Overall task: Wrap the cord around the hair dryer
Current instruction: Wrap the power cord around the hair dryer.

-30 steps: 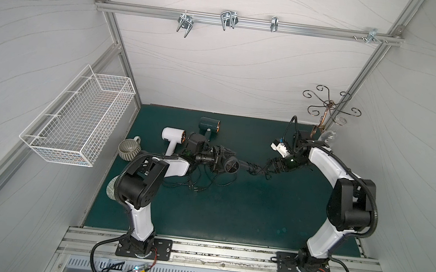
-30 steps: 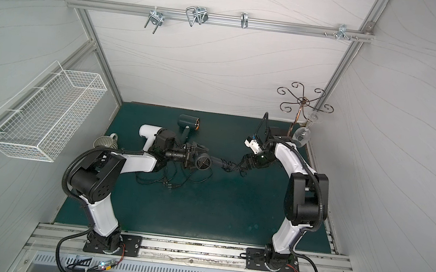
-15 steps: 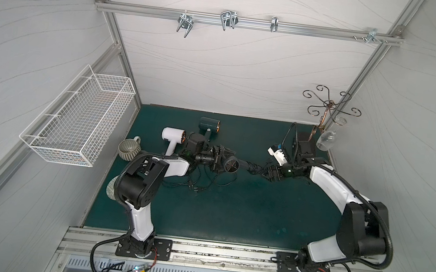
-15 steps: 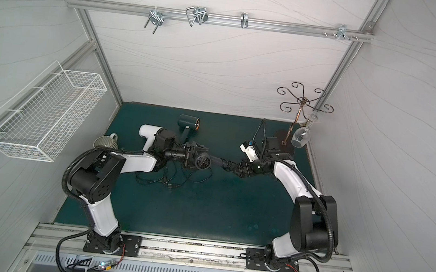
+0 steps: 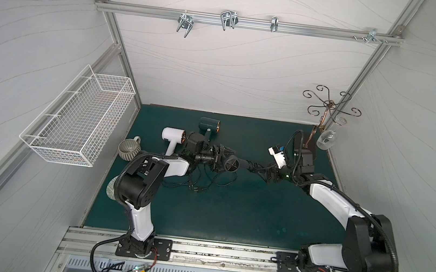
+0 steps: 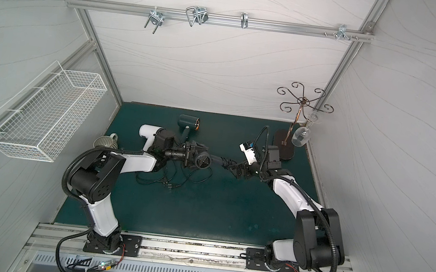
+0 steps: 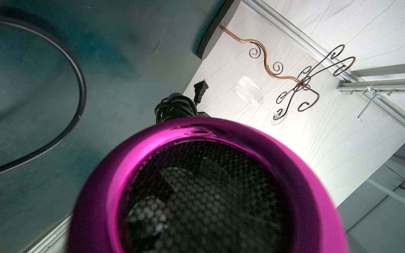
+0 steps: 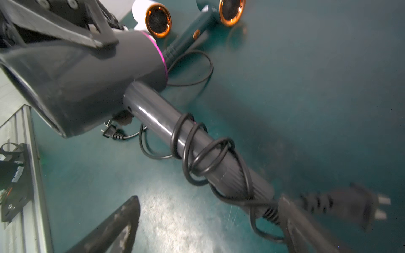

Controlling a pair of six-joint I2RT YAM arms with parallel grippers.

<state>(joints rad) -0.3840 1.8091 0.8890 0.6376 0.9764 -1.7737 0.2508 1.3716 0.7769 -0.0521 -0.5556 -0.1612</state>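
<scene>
The grey hair dryer (image 8: 87, 76) hangs above the middle of the table (image 5: 229, 214), its barrel clamped in the left gripper (image 5: 222, 161) and its handle (image 8: 157, 118) pointing toward the right arm. The cord (image 8: 197, 153) lies in several slack, crossing turns around the lower half of the handle, and its plug (image 8: 350, 203) dangles free just past the handle's end. The right gripper (image 5: 264, 173) sits at that end with its jaws spread wide, holding nothing. The winding looks all but done, so the step in hand appears to be letting go. The next move probably calls for backing away without snagging the loose loops. A white dryer (image 5: 173, 134) and a dark green dryer (image 5: 208, 124) lie behind.
</scene>
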